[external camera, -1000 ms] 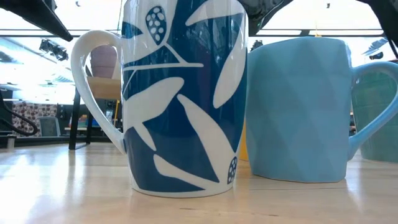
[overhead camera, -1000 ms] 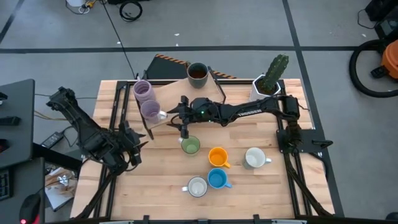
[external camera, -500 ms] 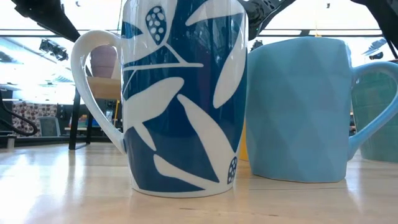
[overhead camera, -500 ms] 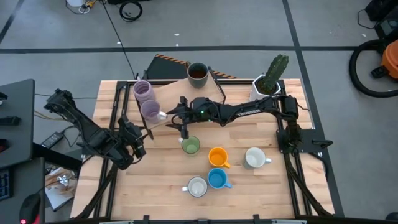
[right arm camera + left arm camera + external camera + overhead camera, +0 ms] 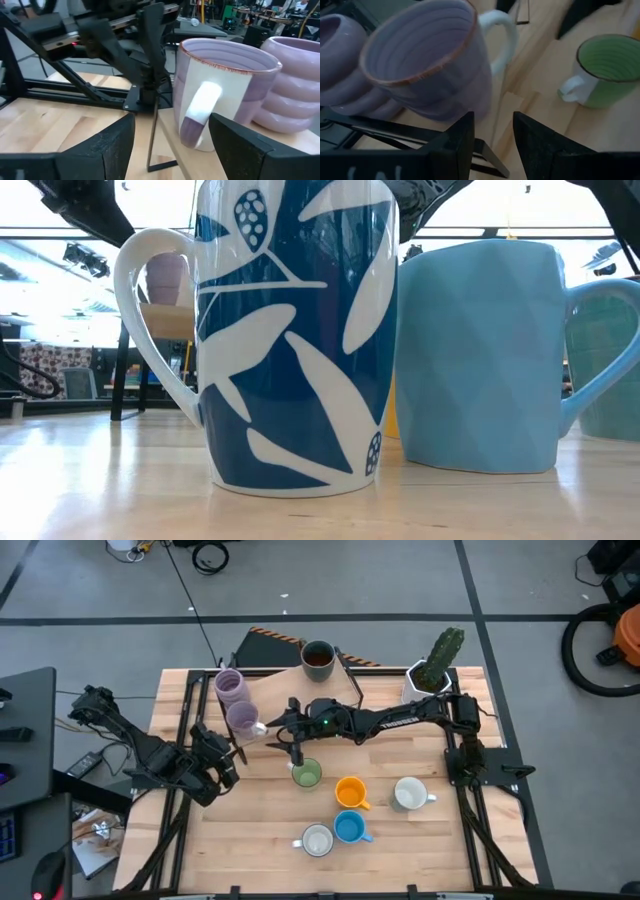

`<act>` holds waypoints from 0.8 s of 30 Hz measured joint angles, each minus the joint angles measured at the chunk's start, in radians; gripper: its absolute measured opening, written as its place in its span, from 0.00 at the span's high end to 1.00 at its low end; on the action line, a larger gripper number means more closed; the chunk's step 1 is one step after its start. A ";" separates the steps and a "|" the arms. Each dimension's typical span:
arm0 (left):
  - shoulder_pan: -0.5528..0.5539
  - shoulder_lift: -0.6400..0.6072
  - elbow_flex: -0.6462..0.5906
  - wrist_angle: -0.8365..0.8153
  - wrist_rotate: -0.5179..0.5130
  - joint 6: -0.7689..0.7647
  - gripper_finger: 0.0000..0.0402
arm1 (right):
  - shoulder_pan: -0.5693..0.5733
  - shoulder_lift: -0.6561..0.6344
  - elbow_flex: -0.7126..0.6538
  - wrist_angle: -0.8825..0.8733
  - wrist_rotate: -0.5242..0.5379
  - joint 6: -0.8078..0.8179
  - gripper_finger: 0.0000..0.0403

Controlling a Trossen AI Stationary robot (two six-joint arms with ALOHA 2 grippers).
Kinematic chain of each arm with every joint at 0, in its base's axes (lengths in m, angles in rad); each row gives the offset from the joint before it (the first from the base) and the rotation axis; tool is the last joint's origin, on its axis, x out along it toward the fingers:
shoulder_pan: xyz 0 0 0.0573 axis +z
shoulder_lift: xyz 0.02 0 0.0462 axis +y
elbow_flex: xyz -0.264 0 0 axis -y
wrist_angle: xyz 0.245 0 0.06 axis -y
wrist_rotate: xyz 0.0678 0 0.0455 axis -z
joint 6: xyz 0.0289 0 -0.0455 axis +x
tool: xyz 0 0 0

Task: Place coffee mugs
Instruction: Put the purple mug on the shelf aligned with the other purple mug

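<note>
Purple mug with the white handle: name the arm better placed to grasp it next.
Right, probably. The right gripper sits open beside the purple mug, facing its handle. The left gripper is also open and close, but faces the mug's body.

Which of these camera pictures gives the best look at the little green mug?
The left wrist view: the green mug shows close, with rim, inside and white handle clear. The high view shows it small, under the right gripper. The low and right wrist views don't show it.

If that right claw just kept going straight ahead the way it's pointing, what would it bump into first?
Most likely the nearer purple mug, handle first. The open right gripper faces its white handle, on the raised board beside the other purple mug. The left gripper sits beyond; depth is uncertain.
</note>
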 joint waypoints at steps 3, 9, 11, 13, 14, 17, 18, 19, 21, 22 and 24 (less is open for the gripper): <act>0.015 0.000 0.000 0.000 -0.012 0.000 0.65 | 0.005 0.000 0.000 0.002 -0.007 0.000 0.36; 0.041 0.000 0.000 0.000 -0.018 0.001 0.65 | 0.014 0.000 0.000 0.017 -0.018 0.003 0.37; 0.047 0.000 0.000 -0.001 -0.028 0.001 0.65 | 0.019 0.000 0.000 0.026 -0.035 0.003 0.37; 0.054 0.000 0.000 -0.001 -0.039 0.002 0.65 | 0.022 0.000 0.000 0.034 -0.038 0.003 0.38; 0.057 0.000 0.000 -0.001 -0.044 0.003 0.65 | 0.023 0.000 0.000 0.037 -0.038 0.004 0.38; 0.065 0.000 0.000 -0.001 -0.055 0.003 0.65 | 0.024 -0.001 0.000 0.039 -0.041 0.006 0.38; 0.065 0.000 0.000 -0.001 -0.058 0.003 0.65 | 0.024 -0.001 0.000 0.039 -0.042 0.005 0.38; 0.065 0.000 0.000 -0.001 -0.060 0.003 0.65 | 0.024 -0.001 0.000 0.037 -0.046 0.004 0.38; 0.065 0.000 0.000 -0.001 -0.060 0.003 0.65 | 0.024 -0.001 0.000 0.013 -0.048 0.001 0.38; 0.064 0.000 0.000 0.000 -0.055 0.003 0.65 | 0.022 -0.001 0.000 -0.002 -0.043 -0.001 0.38; 0.060 0.000 0.000 0.000 -0.036 0.003 0.65 | 0.011 -0.009 -0.002 -0.032 -0.035 -0.002 0.38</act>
